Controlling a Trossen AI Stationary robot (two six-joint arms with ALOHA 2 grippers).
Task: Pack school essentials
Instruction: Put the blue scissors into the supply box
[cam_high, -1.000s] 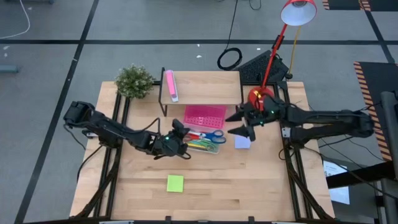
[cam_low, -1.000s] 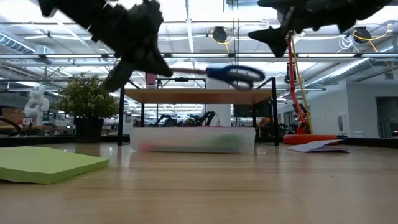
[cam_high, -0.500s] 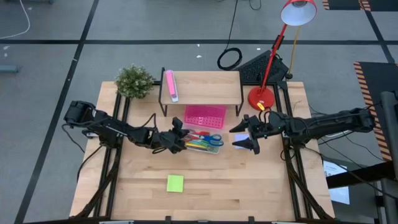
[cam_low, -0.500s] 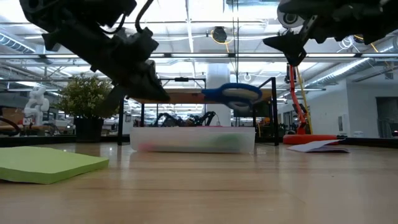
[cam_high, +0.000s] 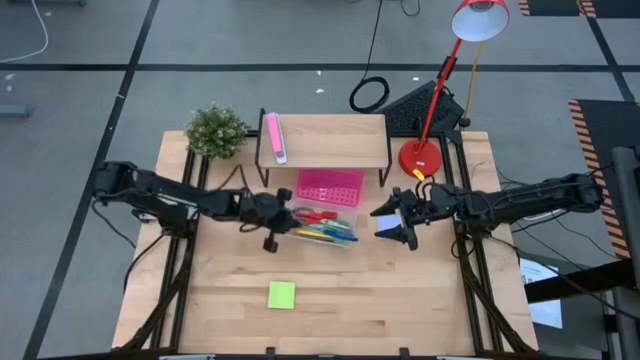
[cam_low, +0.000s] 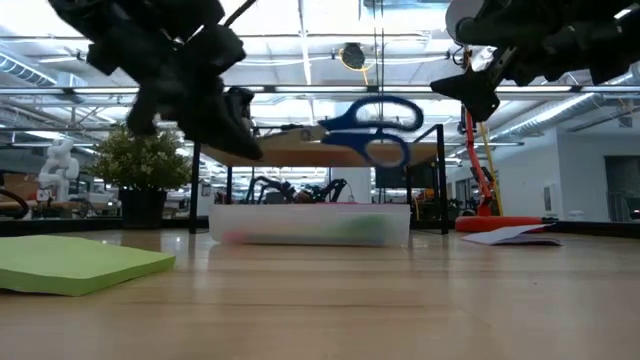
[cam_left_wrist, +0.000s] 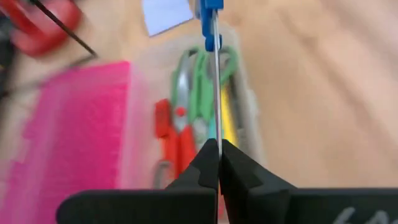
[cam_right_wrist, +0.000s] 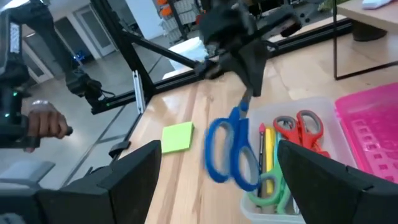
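High view: we see the left gripper (cam_high: 268, 215) turned at its wrist since a second ago; the clear box (cam_high: 322, 228) of pens now lies just ahead of its fingers. The right gripper (cam_high: 403, 221) has come down over the pale-blue pad (cam_high: 387, 228).
Low view: blue scissors (cam_low: 372, 127) hang in the air above the box, handles turned since half a second ago.
Left wrist view: fingers pinched tight on the scissor blade; red scissors (cam_left_wrist: 177, 146) and green scissors (cam_left_wrist: 200, 84) lie in the box below.
Right wrist view: right fingers spread wide, holding nothing; lime pad (cam_right_wrist: 176, 136) beyond.
Meaning: we judge the blue scissors not yet packed.
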